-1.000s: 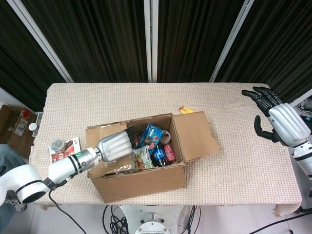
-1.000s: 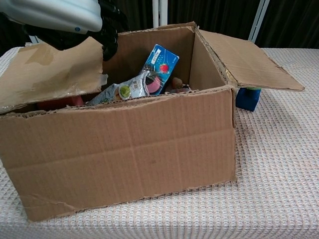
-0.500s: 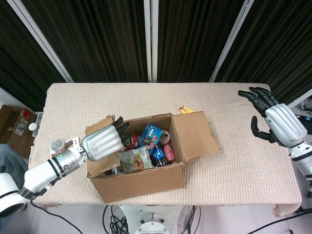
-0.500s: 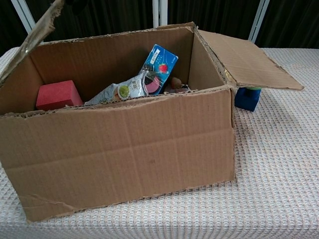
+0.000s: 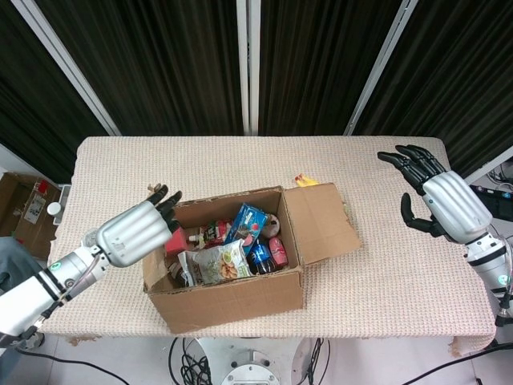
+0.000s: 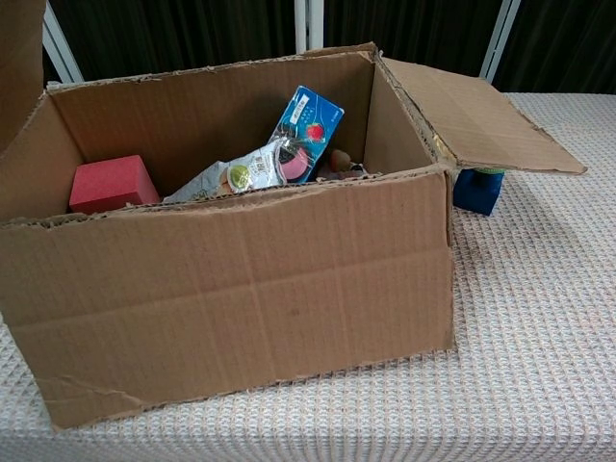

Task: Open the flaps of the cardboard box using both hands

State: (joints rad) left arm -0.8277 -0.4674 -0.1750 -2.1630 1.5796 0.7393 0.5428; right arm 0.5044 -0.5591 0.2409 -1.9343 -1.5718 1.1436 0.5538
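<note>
Now, left to right:
Left robot hand (image 5: 138, 231): just beside the left end of the cardboard box (image 5: 232, 285), fingers spread, holding nothing that shows; back of it covers the left flap (image 6: 19, 67) in the head view.
Left flap: stands up past the box's left wall in the chest view; best pushed on outward and down with a flat palm, slowly, so no tearing.
Cardboard box: sits near the front middle of the tabletop (image 5: 385, 281), top open, full of snacks, with a red block (image 6: 111, 183) at the left end.
Right flap (image 5: 321, 220): folded out flat already; no more work needed there.
Right robot hand (image 5: 437, 204): well apart from the box, above the right end of the tabletop, fingers spread, holding nothing.
Change: a second ago, left robot hand lay over the box with the left flap low across the opening; now swung out to the side, flap up, red block showing. Right robot hand moved a bit nearer the box.
</note>
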